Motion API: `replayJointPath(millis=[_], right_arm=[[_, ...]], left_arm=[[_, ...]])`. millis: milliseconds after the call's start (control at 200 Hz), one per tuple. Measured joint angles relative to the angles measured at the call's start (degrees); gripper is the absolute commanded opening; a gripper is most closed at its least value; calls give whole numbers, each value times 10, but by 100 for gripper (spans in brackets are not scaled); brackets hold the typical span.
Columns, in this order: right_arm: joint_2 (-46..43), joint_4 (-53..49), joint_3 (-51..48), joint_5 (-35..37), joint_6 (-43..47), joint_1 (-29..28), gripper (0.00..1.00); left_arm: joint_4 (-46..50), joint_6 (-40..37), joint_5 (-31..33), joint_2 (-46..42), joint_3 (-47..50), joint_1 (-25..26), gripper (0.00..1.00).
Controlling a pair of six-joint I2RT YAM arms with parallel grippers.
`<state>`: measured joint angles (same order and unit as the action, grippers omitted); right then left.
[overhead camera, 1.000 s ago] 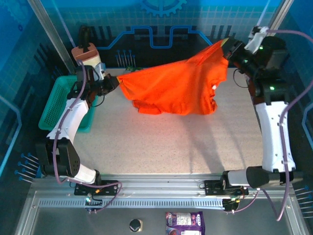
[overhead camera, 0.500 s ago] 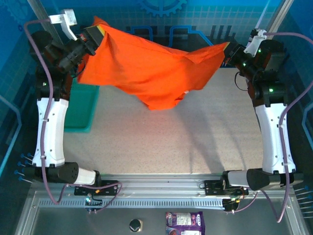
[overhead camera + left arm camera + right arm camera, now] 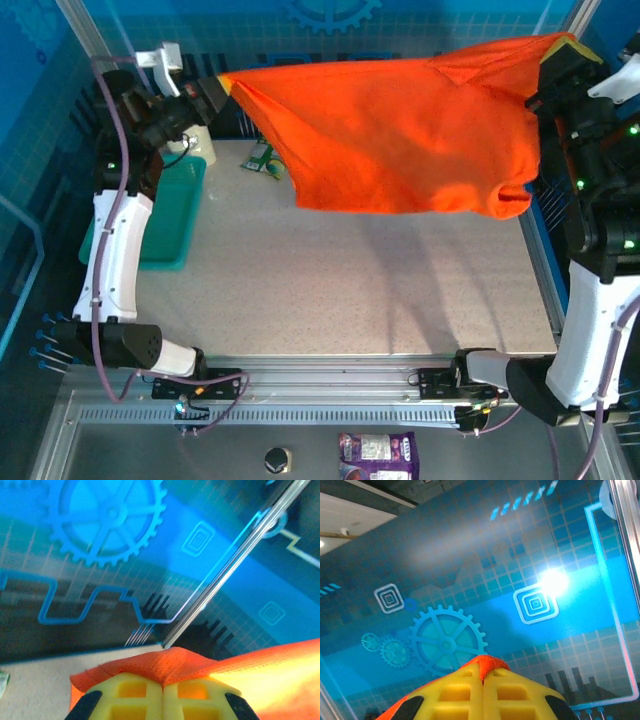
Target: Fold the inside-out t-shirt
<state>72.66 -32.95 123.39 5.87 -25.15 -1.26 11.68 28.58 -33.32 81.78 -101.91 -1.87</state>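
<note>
Overhead, the inside-out t-shirt point(image 3: 400, 130) hangs stretched above the table's point(image 3: 350, 300) far edge, the left gripper point(image 3: 224, 86) and right gripper point(image 3: 562, 50) each clamped tight on a corner

Both arms share one build: the left arm point(image 3: 115, 250) and the right arm point(image 3: 600, 320) have glossy white shells on the long links and rounded black joint housings, with a lilac cable point(image 3: 95, 310) trailing alongside. A white bracket point(image 3: 165, 58) sits at the left wrist. Small green lights point(image 3: 580, 185) glow on the right arm's black housing. The fingers point(image 3: 130, 700) are yellow, moulded with square recesses.
</note>
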Motion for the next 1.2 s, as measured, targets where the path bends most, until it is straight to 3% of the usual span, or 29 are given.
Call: replayJointPath(millis=[385, 645, 831, 1086, 1201], right_arm=[[0, -21, -54, 18, 28, 0, 0], [-105, -20, -122, 22, 45, 0, 0], [-157, -17, -114, 38, 62, 0, 0], [-100, -22, -28, 56, 90, 0, 0], [-55, -19, -35, 66, 96, 3, 0]], left_arm=[[-3, -2, -6, -58, 33, 0, 0], [-24, -6, -11, -152, 112, 0, 0], [-48, -5, -18, -211, 125, 0, 0], [-63, 7, -32, -168, 88, 6, 0], [-64, 6, -30, -117, 87, 30, 0]])
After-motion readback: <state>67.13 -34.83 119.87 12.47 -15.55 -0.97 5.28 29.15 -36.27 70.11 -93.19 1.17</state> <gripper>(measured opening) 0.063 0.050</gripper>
